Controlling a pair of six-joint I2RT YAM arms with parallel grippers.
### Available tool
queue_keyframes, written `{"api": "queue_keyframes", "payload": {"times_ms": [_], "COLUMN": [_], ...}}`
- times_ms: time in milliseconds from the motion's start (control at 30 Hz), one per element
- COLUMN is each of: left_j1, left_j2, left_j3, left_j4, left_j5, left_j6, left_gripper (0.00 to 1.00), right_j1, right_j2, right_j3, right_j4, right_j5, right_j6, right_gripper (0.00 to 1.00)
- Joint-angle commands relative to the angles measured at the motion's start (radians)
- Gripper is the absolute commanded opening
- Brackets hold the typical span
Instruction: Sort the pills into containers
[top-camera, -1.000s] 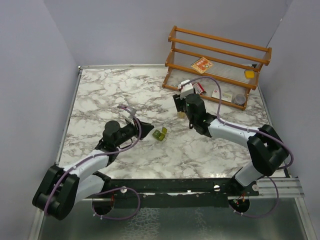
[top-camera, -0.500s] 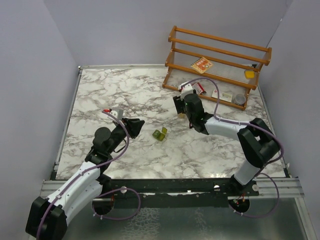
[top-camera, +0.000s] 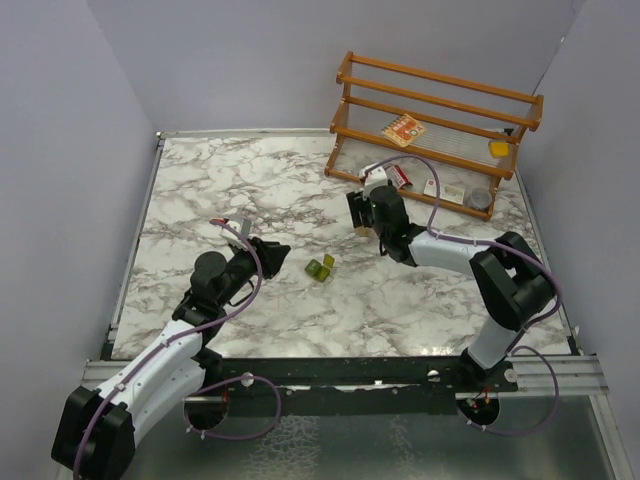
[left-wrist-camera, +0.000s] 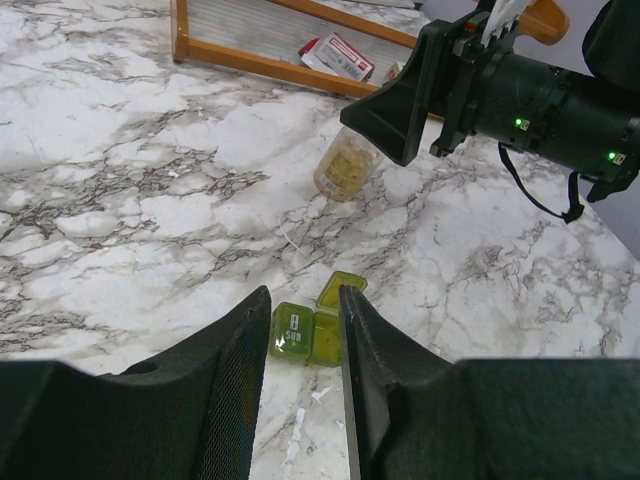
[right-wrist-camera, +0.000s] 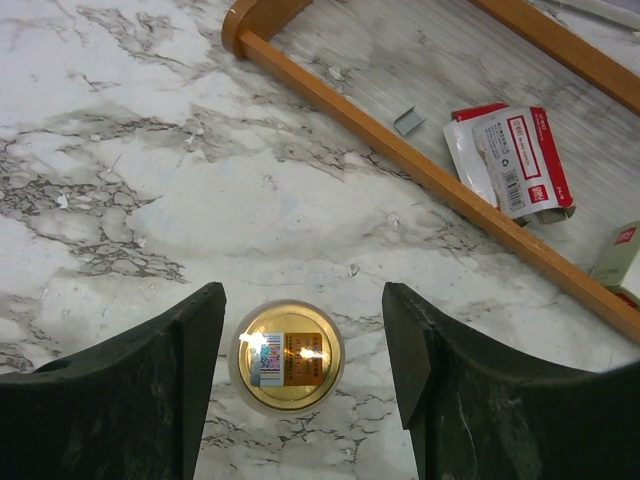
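Note:
The olive-green pill box (left-wrist-camera: 308, 333) lies on the marble just beyond my left gripper's (left-wrist-camera: 300, 305) tips, one lid flipped up; the top view shows the pill box (top-camera: 320, 268) right of the left gripper (top-camera: 280, 250). The jaws are open and empty. A small clear bottle (left-wrist-camera: 347, 165) holds the yellow-orange pills (left-wrist-camera: 346, 176). My right gripper (right-wrist-camera: 303, 310) hangs over the bottle's gold-labelled cap (right-wrist-camera: 286, 357), fingers wide open on either side and not touching it. In the top view the right gripper (top-camera: 358, 212) is above the bottle (top-camera: 363, 231).
A wooden rack (top-camera: 440, 110) stands at the back right with an orange card (top-camera: 403, 130) and a yellow block (top-camera: 498, 148) on it. Red-and-white cartons (right-wrist-camera: 510, 160) and a grey round piece (top-camera: 478, 198) lie at its foot.
My left arm has drawn back to the left, its tips now a little farther from the pill box. My right gripper has stayed over the bottle, coming down closer to it.

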Motion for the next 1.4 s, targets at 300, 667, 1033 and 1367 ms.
{"api": "queue_keyframes", "payload": {"times_ms": [300,667,1033,1367], "left_j1": [0.005,0.005,0.005,0.006], "left_j2": [0.018,0.032,0.033,0.053], "left_j3": [0.017,0.019,0.017,0.009], "left_j4": [0.005,0.005,0.005,0.009], "left_j5": [-0.031,-0.037,-0.041,-0.045], "left_j6": [0.0,-0.002,-0.004,0.018], "left_gripper": [0.36,0.37,0.38,0.37], "right_j1": [-0.004,-0.003,-0.002,-0.002], "right_j2": [0.012,0.008,0.015,0.009], "right_j3": [-0.033,-0.066,-0.06,-0.051], "right_j4": [0.02,0.021,0.004,0.002], "right_j5": [-0.079,-0.075,-0.081,-0.058], "right_j6": [0.07,0.082,0.07,0.035], "right_gripper": [0.63,0.57,0.01,0.01]}}
